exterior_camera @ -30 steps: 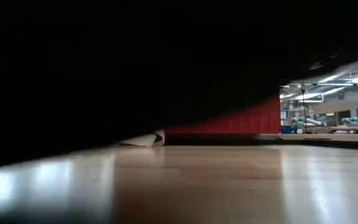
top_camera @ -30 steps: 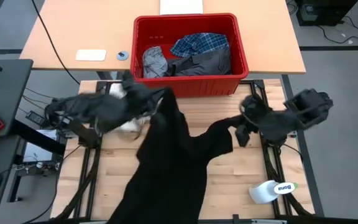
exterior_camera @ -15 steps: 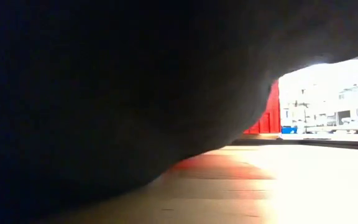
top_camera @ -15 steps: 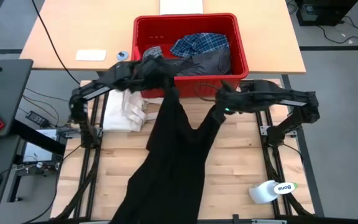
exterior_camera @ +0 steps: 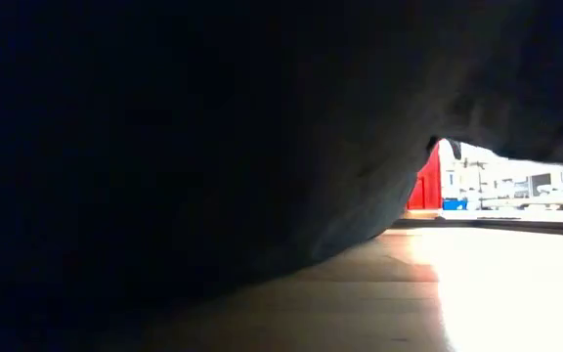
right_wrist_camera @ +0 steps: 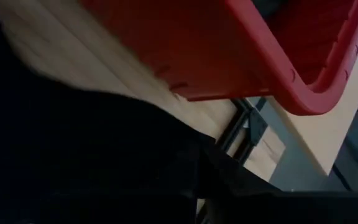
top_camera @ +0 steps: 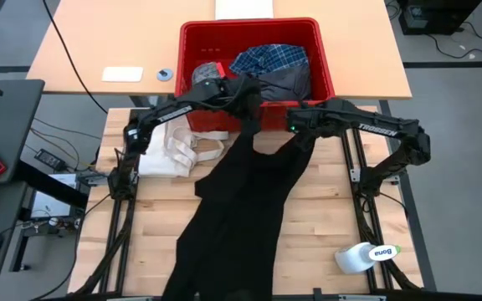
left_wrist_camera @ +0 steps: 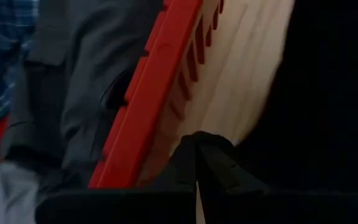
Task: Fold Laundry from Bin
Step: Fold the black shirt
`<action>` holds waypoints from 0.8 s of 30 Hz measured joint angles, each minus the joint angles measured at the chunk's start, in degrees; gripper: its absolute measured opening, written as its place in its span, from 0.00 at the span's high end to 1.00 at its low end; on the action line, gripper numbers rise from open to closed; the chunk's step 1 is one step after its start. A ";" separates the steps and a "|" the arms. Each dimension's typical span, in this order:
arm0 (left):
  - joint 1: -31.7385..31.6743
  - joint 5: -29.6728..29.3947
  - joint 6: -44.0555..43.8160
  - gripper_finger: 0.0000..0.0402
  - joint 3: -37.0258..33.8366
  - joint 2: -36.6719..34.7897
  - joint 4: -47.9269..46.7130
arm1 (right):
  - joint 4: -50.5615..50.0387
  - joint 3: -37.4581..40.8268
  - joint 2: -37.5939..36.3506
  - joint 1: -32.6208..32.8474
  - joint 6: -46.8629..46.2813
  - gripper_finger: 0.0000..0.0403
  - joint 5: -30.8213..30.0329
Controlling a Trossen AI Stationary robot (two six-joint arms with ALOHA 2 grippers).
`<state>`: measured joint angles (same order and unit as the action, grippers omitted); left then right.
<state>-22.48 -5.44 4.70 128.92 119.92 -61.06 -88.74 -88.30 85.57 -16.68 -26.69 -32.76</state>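
A wooden bench [top_camera: 325,226] is seen from above. A large black garment [top_camera: 237,209] lies stretched down its middle, from the far edge all the way to the near edge, where it spreads wide. Its upper end is pinched at two points, both just at the near wall of the red bin [top_camera: 325,79], which stands beyond the bench's far edge on a second tabletop.

The left gripper [top_camera: 248,102] has its fingers clamped together on one top corner of the black garment, right at the bin's near rim. The left arm reaches in a long diagonal from the bench's left edge up toward the bin's middle.

The right gripper [top_camera: 295,132] is likewise clamped on the other top corner, just beside the bin's near wall and a little nearer than the left gripper. The right arm stretches nearly level from the bench's right edge toward the centre. Between the two grips the cloth sags in a shallow dip.

Inside the bin lie a plaid shirt [top_camera: 268,58], a dark grey garment [top_camera: 284,82] and a light grey garment [top_camera: 207,73].

A cream cloth [top_camera: 172,152] with strap loops rests by the bench's far left corner, close to the black garment's edge. A white bottle [top_camera: 365,256] lies near the near right corner.
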 joint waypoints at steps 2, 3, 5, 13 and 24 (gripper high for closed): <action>-1.06 0.73 0.62 0.99 0.00 1.04 1.74 | 1.27 1.30 -0.69 -2.09 1.92 0.96 2.34; -1.71 1.00 0.94 0.99 0.00 1.42 2.23 | 2.23 2.01 -0.98 -3.00 3.09 0.95 3.69; -2.69 2.13 0.45 0.98 0.03 1.84 2.60 | 4.83 3.65 -1.41 -4.83 5.88 0.94 6.90; -4.94 9.38 1.73 0.68 0.07 2.90 2.83 | 12.28 8.07 -1.39 -8.87 8.90 0.71 17.16; -3.59 18.66 2.96 0.36 0.14 -3.22 -7.54 | 11.65 7.20 -6.43 -7.18 1.19 0.58 18.08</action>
<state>-26.07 13.21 7.66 129.07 116.70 -68.61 -77.09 -81.10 79.14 -23.86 -25.51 -14.69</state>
